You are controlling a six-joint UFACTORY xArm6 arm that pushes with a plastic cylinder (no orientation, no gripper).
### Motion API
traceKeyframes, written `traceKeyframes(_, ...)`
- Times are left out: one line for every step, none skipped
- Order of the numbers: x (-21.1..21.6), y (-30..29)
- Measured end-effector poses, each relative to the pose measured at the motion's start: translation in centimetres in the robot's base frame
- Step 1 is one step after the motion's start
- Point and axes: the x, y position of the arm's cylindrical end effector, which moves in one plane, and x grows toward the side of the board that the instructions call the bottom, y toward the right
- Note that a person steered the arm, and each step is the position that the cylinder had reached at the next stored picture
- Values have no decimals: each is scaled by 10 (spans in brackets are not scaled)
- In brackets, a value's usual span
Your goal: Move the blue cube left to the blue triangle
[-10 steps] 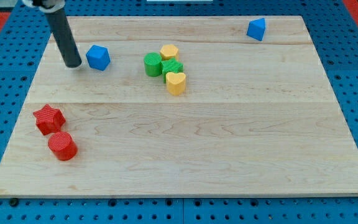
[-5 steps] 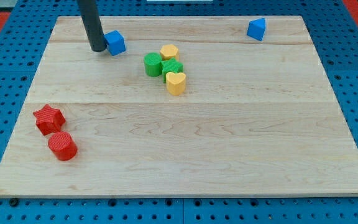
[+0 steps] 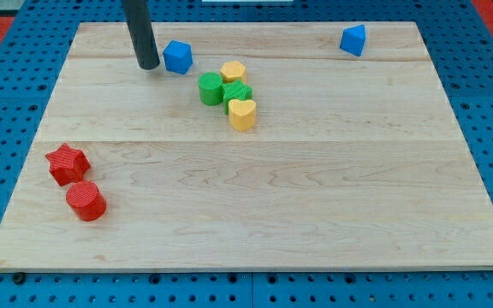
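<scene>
The blue cube (image 3: pixel 178 57) sits near the board's top, left of centre. The blue triangle (image 3: pixel 354 40) lies far to its right, near the top right of the board. My tip (image 3: pixel 149 64) is just left of the blue cube, a small gap apart from it. The dark rod rises from the tip up out of the view's top.
A cluster sits just right of and below the blue cube: a yellow hexagon (image 3: pixel 233 72), a green cylinder (image 3: pixel 210 88), a second green block (image 3: pixel 238 93) and a yellow heart (image 3: pixel 242 113). A red star (image 3: pixel 66 163) and a red cylinder (image 3: pixel 85 200) lie at lower left.
My tip has moved right and up, pushing the blue cube right and up along the board toward the cluster's upper left. The other blocks have not moved.
</scene>
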Motion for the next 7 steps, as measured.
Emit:
traceKeyframes(-21,17)
traceKeyframes(-42,37)
traceKeyframes(-45,42)
traceKeyframes(-45,96)
traceKeyframes(-71,135)
traceKeyframes(-77,188)
traceKeyframes(-77,220)
